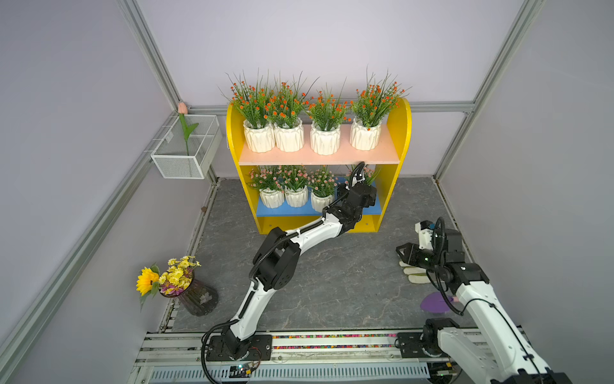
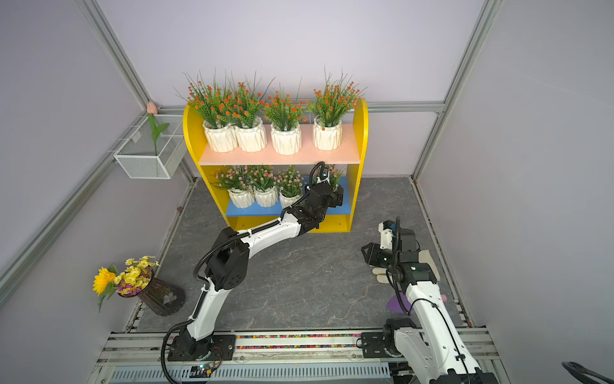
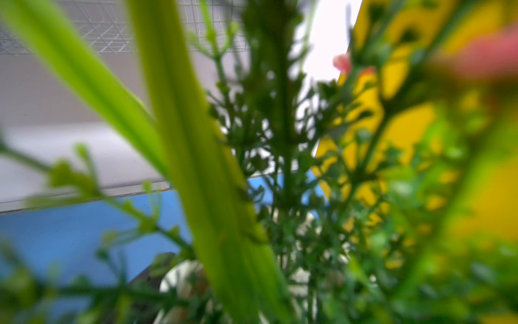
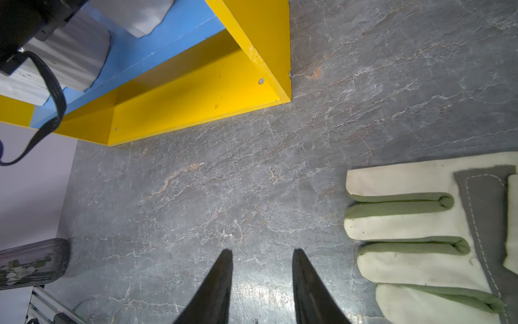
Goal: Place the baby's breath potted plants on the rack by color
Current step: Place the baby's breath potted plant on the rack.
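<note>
Right pincer [image 4: 262,251] gap, wrist view only

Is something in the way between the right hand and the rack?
Nothing visible. Only bare tabletop lies between the right hand and the rack; the glove lies beside the hand, not between.

A robotics lab cell: aluminium frame [image 1: 151,56], plain lilac panels [image 1: 315,36], mounting rail [image 1: 332,358] (stone-look floor mat [image 1: 332,286]).

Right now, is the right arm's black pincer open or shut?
Open: the right pincer shows black fingers apart over the grey marbled tabletop, nothing between them.
</note>
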`<state>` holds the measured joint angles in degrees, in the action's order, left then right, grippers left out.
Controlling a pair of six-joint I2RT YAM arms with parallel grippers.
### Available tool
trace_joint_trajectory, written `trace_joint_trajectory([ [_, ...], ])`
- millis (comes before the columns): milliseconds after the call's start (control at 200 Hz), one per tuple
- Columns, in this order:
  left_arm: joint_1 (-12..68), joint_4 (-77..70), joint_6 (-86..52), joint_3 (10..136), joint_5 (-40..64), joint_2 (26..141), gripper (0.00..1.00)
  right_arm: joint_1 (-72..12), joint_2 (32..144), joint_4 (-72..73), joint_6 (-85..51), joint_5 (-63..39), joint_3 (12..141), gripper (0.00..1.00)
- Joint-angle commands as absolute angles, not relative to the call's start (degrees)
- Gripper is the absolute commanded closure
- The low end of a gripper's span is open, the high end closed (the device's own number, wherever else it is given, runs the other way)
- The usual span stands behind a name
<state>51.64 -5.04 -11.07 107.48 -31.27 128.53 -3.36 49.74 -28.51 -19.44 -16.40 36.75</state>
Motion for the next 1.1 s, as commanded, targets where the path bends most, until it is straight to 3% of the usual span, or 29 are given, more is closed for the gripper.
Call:
trace_joint_trajectory([
  [0, 51.2, -4.9, -12.3, 109.1, -32.2, 128.4, 0.0, -3.1, 49.4, -28.3, -19.2, -17.4, 36.3, 0.61],
  [1095, 56.1, -8.5, -10.5, 95.8, -38.9, 117.4, 0.0, -3.1, 48.2, -27.8, -19.6, -16.8, 34.6, 0.5],
])
